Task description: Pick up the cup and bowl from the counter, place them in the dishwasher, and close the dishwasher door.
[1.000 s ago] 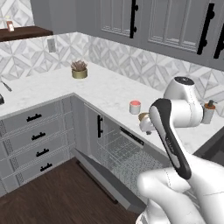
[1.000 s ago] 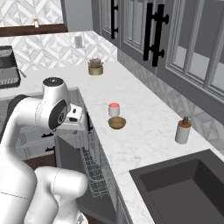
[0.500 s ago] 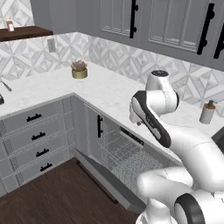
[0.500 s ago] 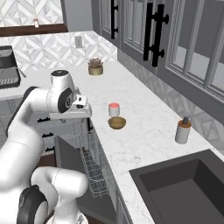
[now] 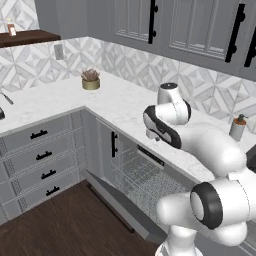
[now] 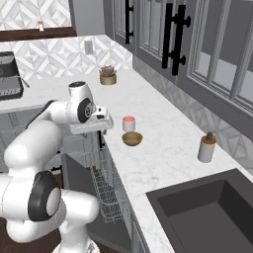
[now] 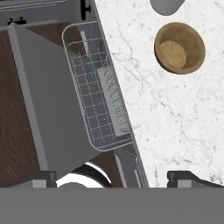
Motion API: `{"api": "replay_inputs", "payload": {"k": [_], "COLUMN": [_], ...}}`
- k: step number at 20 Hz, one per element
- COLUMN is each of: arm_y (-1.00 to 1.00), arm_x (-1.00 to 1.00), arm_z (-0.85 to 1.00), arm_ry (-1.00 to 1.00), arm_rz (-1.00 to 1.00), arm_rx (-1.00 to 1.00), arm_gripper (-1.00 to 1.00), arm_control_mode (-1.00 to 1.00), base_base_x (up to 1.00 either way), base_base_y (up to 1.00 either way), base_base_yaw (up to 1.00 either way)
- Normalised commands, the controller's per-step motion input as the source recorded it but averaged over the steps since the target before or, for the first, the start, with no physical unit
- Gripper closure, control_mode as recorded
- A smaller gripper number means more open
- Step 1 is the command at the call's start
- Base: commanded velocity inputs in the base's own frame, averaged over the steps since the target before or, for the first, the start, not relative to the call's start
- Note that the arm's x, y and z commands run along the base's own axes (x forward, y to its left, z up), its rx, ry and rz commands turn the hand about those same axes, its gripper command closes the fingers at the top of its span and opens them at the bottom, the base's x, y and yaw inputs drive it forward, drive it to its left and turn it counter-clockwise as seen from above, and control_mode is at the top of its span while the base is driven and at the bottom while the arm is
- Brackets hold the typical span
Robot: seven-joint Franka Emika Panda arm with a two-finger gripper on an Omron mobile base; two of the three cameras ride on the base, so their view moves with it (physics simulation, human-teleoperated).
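The white cup point(image 6: 128, 123) with its salmon-red top stands on the marble counter point(image 6: 163, 148), and the golden-brown bowl point(image 6: 132, 139) sits just in front of it. In the hand view the bowl point(image 7: 179, 48) lies at the upper right and the cup point(image 7: 166, 5) is cut off by the top edge. My gripper point(image 7: 116, 177) is open and holds nothing. It hovers over the counter edge, left of the bowl, above the dishwasher's wire rack point(image 7: 98, 87). The dishwasher door point(image 5: 115, 200) hangs open, tilted down toward the floor. In the left base view my arm hides both dishes.
A potted plant point(image 6: 107, 76) stands at the counter's far corner. A grey soap bottle point(image 6: 206, 147) stands near the dark sink point(image 6: 207, 212). Grey drawers point(image 5: 40, 150) with black handles lie left of the dishwasher. Upper cabinets hang above the counter.
My arm has shifted slightly toward the bowl, and the hand sits over the counter edge by the dishwasher. In the left base view the arm now covers the cup.
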Motion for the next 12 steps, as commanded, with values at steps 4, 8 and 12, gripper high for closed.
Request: {"api": "replay_inputs", "payload": {"k": [4, 8, 12], "arm_y": [-0.42, -0.42, -0.12], "arm_x": [0.54, 0.56, 0.57], "arm_z": [-0.39, -0.37, -0.12], "arm_ry": [0.00, 0.00, 0.00], "arm_rz": [0.05, 0.04, 0.03], "arm_rx": [-0.05, -0.03, 0.00], "arm_gripper": [-1.00, -1.00, -1.00], "arm_control_mode": [-1.00, -1.00, -1.00], "base_base_x": [0.00, 0.00, 0.00], "base_base_y": [0.00, 0.00, 0.00], "base_base_yaw": [0.00, 0.00, 0.00]}}
